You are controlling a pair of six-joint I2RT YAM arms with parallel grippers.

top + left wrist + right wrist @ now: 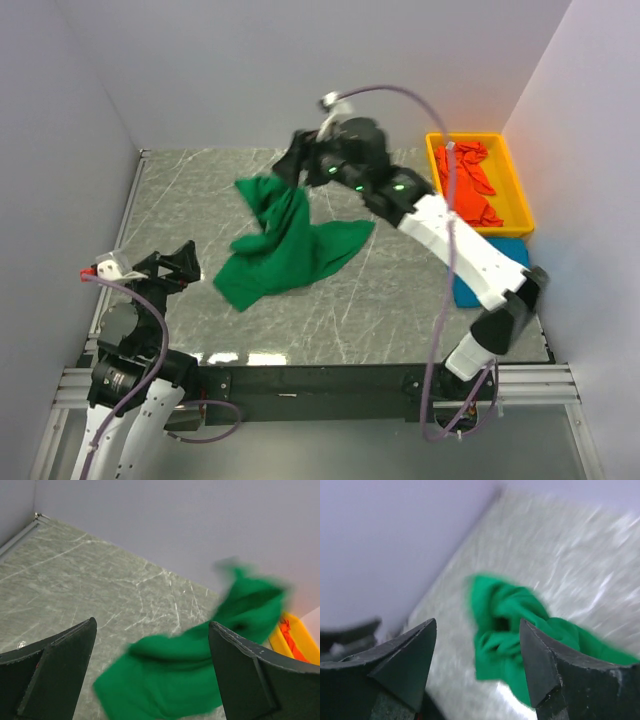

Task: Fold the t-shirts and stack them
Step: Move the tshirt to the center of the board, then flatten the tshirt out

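Where the green t-shirt lies: crumpled, mid-table.
Right gripper: spread wide, empty, at its far edge.
Left gripper: spread wide, empty.

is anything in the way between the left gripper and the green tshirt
Nothing visible. Only bare grey marbled tabletop lies between the open left gripper and the crumpled bright green cotton t-shirt at mid-table. The right gripper hovers open above the shirt's far edge.
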